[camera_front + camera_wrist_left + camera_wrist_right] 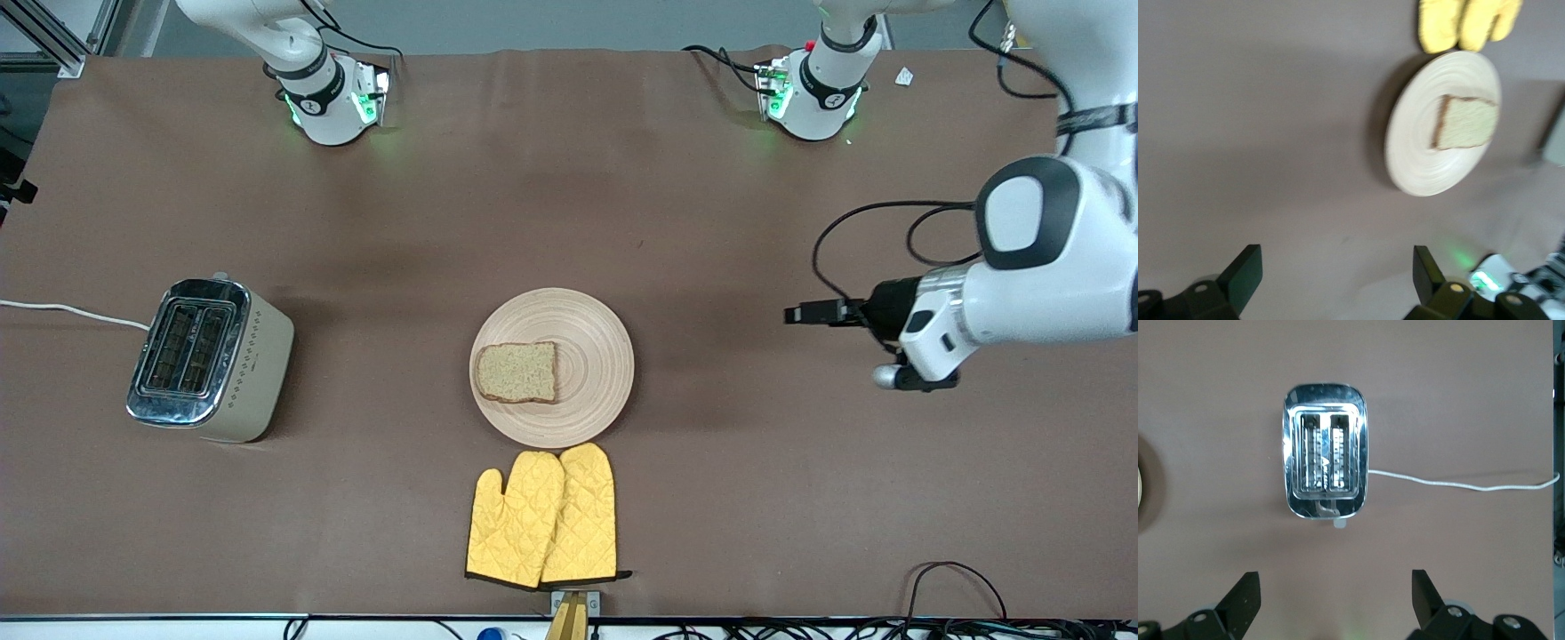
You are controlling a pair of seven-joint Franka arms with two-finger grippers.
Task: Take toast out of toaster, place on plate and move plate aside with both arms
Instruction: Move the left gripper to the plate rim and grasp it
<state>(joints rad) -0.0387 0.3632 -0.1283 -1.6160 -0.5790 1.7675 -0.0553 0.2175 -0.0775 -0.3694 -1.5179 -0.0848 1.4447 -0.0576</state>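
On the desk (pixel 711 178), mid-width, the plate (pixel 597 356) holds the toast (pixel 517 372), mitts (pixel 544 520) touching its near rim. Left end effector (pixel 1338 283) and right end effector (pixel 1336 600) both gape wide, empty.

A toaster (pixel 1325 450) with a shiny chrome top and 2 empty slots is seen from straight above on the brown table (pixel 1458 393). A white cord (pixel 1458 483) is laid across the table from the toaster's side. The right gripper (pixel 1336 600) is held over the table beside the toaster, its 2 black fingers (pixel 1245 597) spread wide with nothing between them. At one edge a pale curved sliver (pixel 1140 487) is glimpsed, possibly the plate's rim.
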